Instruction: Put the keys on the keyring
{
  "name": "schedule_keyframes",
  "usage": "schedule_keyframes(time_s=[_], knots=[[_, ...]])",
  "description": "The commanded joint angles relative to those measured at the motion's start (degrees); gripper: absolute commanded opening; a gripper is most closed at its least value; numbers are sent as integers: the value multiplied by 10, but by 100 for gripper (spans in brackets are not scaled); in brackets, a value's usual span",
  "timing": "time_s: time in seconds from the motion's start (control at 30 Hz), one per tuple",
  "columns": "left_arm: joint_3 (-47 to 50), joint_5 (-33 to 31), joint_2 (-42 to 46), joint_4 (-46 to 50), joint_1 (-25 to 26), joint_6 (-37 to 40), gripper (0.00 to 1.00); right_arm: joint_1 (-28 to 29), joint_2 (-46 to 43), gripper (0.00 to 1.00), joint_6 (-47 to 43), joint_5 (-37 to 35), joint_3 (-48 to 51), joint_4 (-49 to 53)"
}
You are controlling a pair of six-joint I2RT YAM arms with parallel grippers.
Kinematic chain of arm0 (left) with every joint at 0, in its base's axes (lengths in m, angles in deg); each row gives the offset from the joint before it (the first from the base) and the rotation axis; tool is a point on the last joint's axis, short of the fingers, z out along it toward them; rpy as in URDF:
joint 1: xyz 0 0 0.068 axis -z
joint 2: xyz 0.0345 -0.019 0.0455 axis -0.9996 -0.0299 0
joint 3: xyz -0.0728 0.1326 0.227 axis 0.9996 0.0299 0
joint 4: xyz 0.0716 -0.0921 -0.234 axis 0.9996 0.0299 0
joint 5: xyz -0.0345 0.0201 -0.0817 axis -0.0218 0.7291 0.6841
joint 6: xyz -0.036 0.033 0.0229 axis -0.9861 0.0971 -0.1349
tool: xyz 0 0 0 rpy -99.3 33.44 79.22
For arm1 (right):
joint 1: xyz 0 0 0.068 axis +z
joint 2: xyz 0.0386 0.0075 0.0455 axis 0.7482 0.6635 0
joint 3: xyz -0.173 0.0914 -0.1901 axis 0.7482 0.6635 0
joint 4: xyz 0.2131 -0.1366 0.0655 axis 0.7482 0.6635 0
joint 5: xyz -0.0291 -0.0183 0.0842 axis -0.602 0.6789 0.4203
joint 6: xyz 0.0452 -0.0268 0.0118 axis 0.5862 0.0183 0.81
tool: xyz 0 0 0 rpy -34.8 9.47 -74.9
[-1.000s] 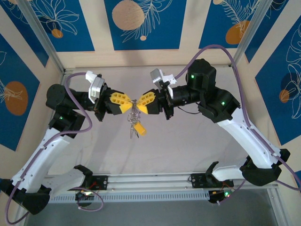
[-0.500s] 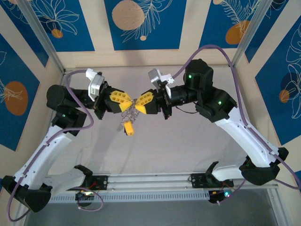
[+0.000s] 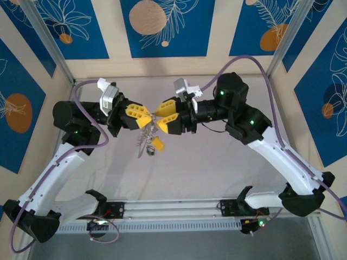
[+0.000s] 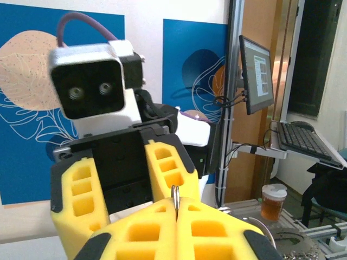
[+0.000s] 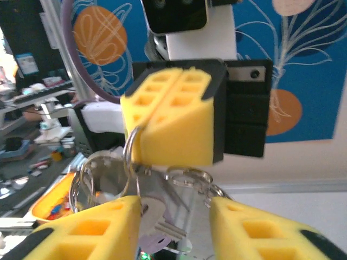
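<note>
A pale grey table (image 3: 217,168) is enclosed by walls (image 3: 162,27) panelled in blue and beige, on which white leaves and orange discs are drawn; metal posts (image 3: 46,38) are set at the far corners. Beyond the rig, a monitor (image 4: 255,73) and a cup (image 4: 272,200) of orange drink are seen in the left wrist view.

The two grippers are brought nose to nose above the middle of the table. The left gripper (image 3: 145,120) is clenched, and the keyring (image 5: 127,151) is pinched by its edge between the yellow fingers, with a thin sliver of metal protruding at the seam. The right gripper (image 3: 162,116) is released: its fingers are spread apart and nothing is clasped between them.

The keyring is hung just below the meeting tips, well clear of the table. It is seen as a thin grey hoop, on which smaller rings (image 5: 187,176) and silvery pieces are strung. A small key (image 5: 154,219) with a pale lilac head is hung between the right gripper's spread fingers, close against one of them. A yellow tag (image 3: 158,143) is suspended in the bunch.
</note>
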Motion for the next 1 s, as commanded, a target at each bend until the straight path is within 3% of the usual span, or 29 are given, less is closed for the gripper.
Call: schedule_keyframes(time_s=[0.0, 0.33, 0.7, 0.97], knots=[[-2, -14, 9, 5, 0, 32, 0, 4, -38, 42, -19, -66, 24, -25], [-1, -20, 9, -3, 0, 21, 0, 14, -20, 44, -15, -95, 15, -68], [3, -20, 9, -3, 0, 25, 0, 38, -3, 44, -22, -46, 5, -76], [1, -18, 16, 23, -1, 43, 0, 32, -30, 43, -48, -167, 3, -32]])
